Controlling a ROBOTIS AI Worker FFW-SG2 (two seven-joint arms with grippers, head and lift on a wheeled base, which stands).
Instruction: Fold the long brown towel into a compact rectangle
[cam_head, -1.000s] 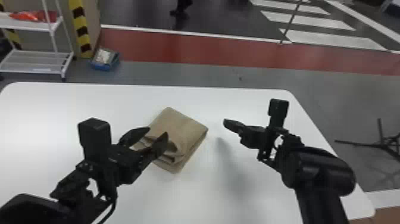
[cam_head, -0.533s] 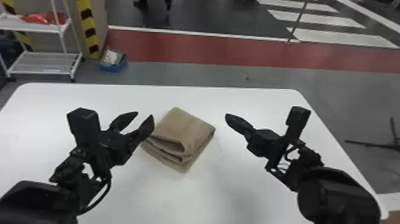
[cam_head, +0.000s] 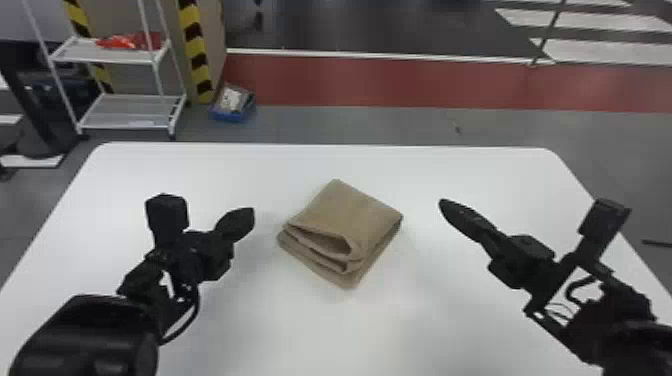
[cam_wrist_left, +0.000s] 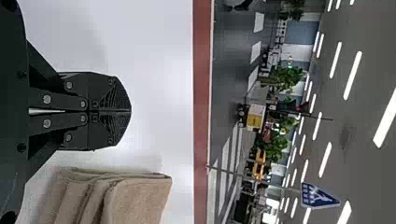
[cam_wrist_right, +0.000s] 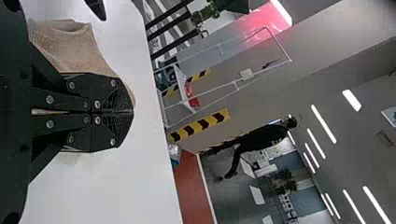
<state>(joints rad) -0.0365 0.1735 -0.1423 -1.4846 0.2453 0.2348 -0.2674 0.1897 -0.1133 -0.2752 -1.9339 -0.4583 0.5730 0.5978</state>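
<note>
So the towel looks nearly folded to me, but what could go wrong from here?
The brown towel gapes along its near left side, so a nudge there might slide the top fold loose. Its lower layer pokes out past the ones above, so the finished bundle could end up uneven. And both the left gripper and right gripper are shut; coming in like that, they would probably push the cloth rather than grip it.

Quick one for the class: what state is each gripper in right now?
Left gripper: closed, holding nothing.
Right gripper: closed, holding nothing.
</note>
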